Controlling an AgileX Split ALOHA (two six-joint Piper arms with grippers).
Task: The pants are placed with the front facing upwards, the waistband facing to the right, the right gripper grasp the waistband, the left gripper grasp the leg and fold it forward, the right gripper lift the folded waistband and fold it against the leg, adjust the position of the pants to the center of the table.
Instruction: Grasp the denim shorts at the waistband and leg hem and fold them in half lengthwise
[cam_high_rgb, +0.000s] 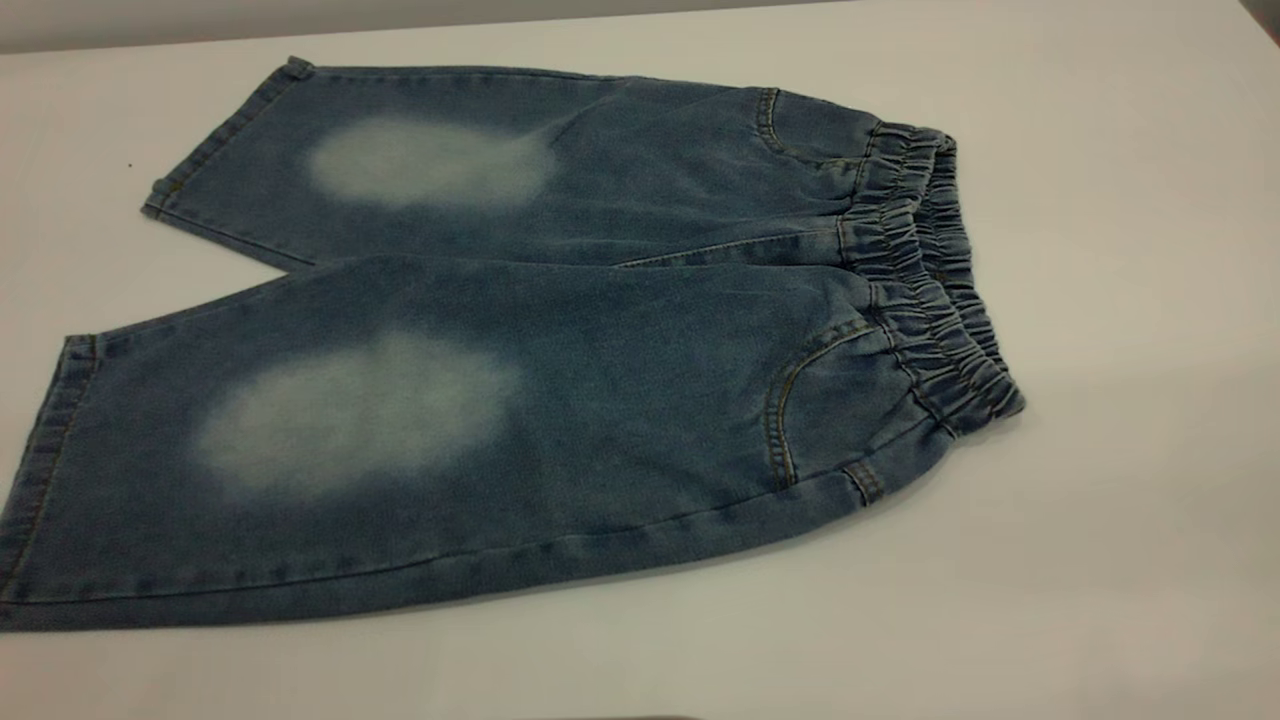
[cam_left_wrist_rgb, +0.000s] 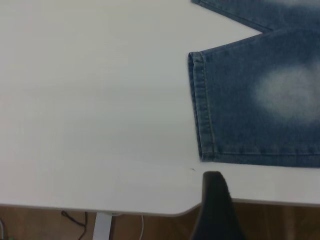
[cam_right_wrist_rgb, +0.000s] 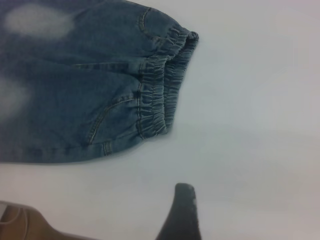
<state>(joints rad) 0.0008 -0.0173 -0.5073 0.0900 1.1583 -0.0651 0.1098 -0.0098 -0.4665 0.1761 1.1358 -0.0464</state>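
Nearest the exterior camera lies the near leg of the pants (cam_high_rgb: 480, 420), its hem running off the view's lower left. Spread flat and front-up on the tabletop (cam_high_rgb: 1120, 560), the pants are unfolded, so no fold appears to have begun. Their long axis runs left to right: the two leg hems point left, and the waistband (cam_high_rgb: 930, 270) forms the narrow right end.

Material is soft blue denim with pale oval patches on both knees, tan stitching and curved front pockets. By contrast the waistband is darker, gathered and crinkled, and its layers stand slightly apart at the edge, offering a lip for gripping. White and matte, the tabletop extends well beyond the cloth at left and right.

Left claw (cam_left_wrist_rgb: 215, 205): only one dark tip shows in its wrist view, near the corner of a leg hem but apart from it. Right claw (cam_right_wrist_rgb: 182, 212): likewise one dark tip, clear of the waistband with bare tabletop between. Neither touches cloth; whether either is spread or pressed together cannot be told. Each arm sits nearer its assigned end.
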